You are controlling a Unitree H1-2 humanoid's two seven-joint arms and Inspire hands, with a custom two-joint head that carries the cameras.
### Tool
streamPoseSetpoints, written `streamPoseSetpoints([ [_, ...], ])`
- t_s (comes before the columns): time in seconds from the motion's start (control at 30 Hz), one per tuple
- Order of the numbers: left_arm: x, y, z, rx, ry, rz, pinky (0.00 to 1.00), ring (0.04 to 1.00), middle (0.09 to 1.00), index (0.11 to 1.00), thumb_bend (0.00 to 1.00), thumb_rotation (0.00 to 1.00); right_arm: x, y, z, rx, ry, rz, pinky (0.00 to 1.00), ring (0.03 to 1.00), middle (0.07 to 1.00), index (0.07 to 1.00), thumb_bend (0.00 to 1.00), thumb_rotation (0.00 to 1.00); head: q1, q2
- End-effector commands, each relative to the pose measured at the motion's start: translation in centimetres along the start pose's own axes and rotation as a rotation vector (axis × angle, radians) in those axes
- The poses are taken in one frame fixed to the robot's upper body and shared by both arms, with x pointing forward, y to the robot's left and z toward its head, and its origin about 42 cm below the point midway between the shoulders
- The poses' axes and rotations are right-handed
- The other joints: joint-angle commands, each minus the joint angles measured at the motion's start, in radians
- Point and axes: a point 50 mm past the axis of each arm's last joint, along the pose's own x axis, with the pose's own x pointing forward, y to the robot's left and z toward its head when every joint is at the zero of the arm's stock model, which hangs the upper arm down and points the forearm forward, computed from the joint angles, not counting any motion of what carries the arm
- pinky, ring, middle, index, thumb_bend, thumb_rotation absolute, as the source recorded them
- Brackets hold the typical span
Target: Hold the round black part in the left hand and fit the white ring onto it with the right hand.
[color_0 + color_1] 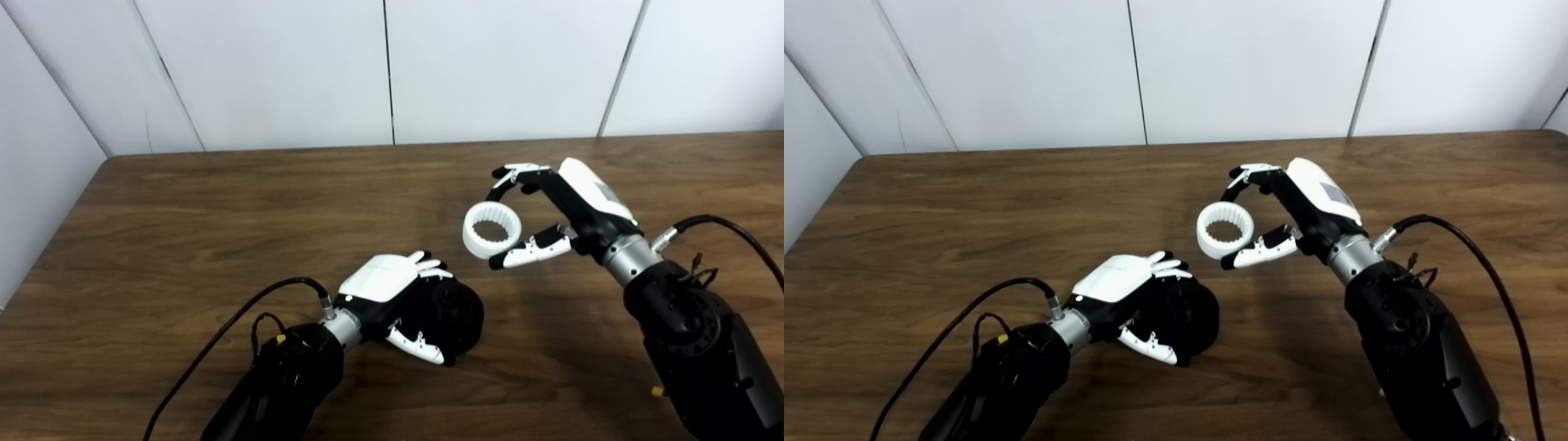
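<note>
Your left hand (pixel 392 288) is wrapped around the round black part (pixel 459 312), fingers over the top and thumb underneath, and the part sits low on the wooden counter (pixel 184 233), near the middle. Your right hand (pixel 551 214) pinches the white ring (pixel 492 231) between its fingers (pixel 517 174) above and its thumb below; the ring has teeth on its inner wall and hangs in the air, just beyond and right of the black part, not touching it.

So both pick-ups look done and you are at the bringing-together step. The ring's opening faces up and toward the cameras, while the black part's face points right and is partly hidden by your left fingers. Next you will likely need to turn the ring's bore square to that face, centre it, and press on. Watch that your left fingers do not block the ring's seat.
</note>
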Motion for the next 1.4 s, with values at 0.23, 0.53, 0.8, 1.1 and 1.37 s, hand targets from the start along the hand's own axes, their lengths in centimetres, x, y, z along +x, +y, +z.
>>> streamPoseSetpoints([
  [0.23,0.2,-0.8,-0.8,-0.011,0.040,-0.059,0.94,1.000,0.948,0.839,0.97,0.46,-0.4,0.2,2.4,-0.015,-0.081,0.005,0.73,0.857,0.814,0.591,0.88,0.20,0.003,0.006],
  [0.53,0.2,-0.8,-0.8,-0.012,0.043,-0.060,0.94,1.000,0.950,0.837,0.97,0.46,-1.0,1.7,2.7,-0.020,-0.089,0.055,0.74,0.864,0.813,0.593,0.88,0.21,0.002,0.006],
  [0.8,0.2,-0.7,-0.8,-0.017,0.042,-0.059,0.94,1.000,0.949,0.839,0.96,0.44,-1.1,3.0,2.6,-0.011,-0.093,0.084,0.76,0.863,0.819,0.591,0.88,0.23,0.002,0.006],
  [1.1,0.2,-0.6,-0.8,-0.016,0.039,-0.054,0.93,1.000,0.953,0.840,0.96,0.45,-1.2,4.3,2.4,-0.002,-0.102,0.105,0.74,0.862,0.819,0.587,0.89,0.24,0.002,0.010],
  [1.37,0.3,-0.6,-0.7,-0.020,0.038,-0.053,0.93,1.000,0.952,0.838,0.96,0.45,-1.5,5.3,2.2,0.011,-0.097,0.124,0.76,0.864,0.820,0.594,0.88,0.24,0.004,0.012],
])
